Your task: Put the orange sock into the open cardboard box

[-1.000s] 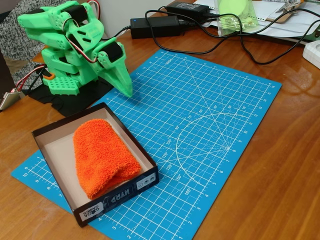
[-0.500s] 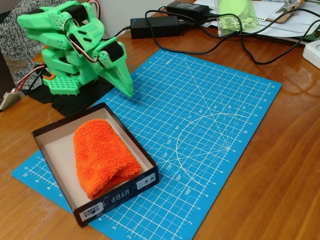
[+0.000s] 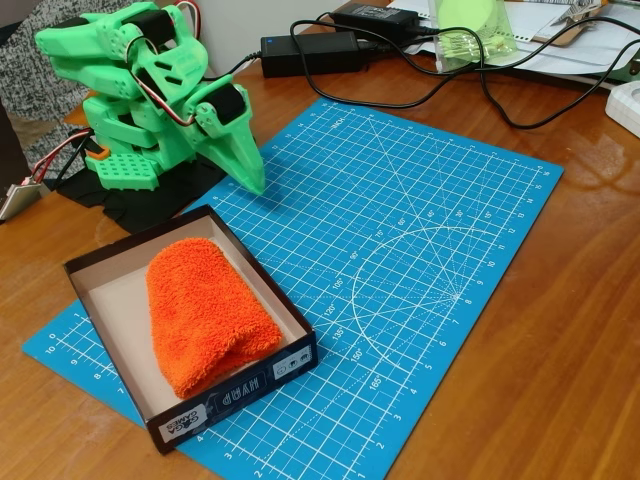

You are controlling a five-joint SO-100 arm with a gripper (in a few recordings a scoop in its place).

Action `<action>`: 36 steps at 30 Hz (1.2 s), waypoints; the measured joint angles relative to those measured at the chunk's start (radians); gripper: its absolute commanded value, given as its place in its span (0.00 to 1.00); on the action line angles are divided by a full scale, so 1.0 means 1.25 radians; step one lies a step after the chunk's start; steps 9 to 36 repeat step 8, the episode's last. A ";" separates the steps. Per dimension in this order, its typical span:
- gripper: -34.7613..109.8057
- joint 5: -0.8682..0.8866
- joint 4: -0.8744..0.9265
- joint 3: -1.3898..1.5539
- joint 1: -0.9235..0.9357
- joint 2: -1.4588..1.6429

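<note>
Inside the open cardboard box point(image 3: 105, 300), at the lower left of the fixed view, the orange sock point(image 3: 205, 312) is found lying as a thick folded bundle on the pale floor, set towards the right-hand long wall, with a bare strip of floor left along the other side. Black outer walls are noted on the box, and white labels and print along the short side nearest the camera. The box is placed on the lower left corner of a blue cutting mat point(image 3: 420, 230) marked with a white grid and arcs, which is spread on a brown wooden table point(image 3: 560, 380). Behind the box, at the upper left, a green arm point(image 3: 130, 80) is seen folded down on a black base. Its gripper point(image 3: 252, 178) is pointed downward at the mat's edge, well apart from the box, with the fingers brought together into a single closed wedge and nothing held. Black power adapters point(image 3: 310, 50) and looping cables point(image 3: 480, 90) are listed along the table's far edge.
</note>
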 measured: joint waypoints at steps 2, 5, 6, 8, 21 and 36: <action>0.24 0.000 0.000 0.000 0.006 0.000; 0.24 0.000 0.000 0.000 0.010 0.000; 0.24 0.000 0.000 0.000 0.006 0.000; 0.24 0.000 0.000 0.000 -0.009 0.000; 0.24 0.000 0.000 0.000 -0.009 0.000; 0.24 0.000 0.000 0.000 -0.009 0.000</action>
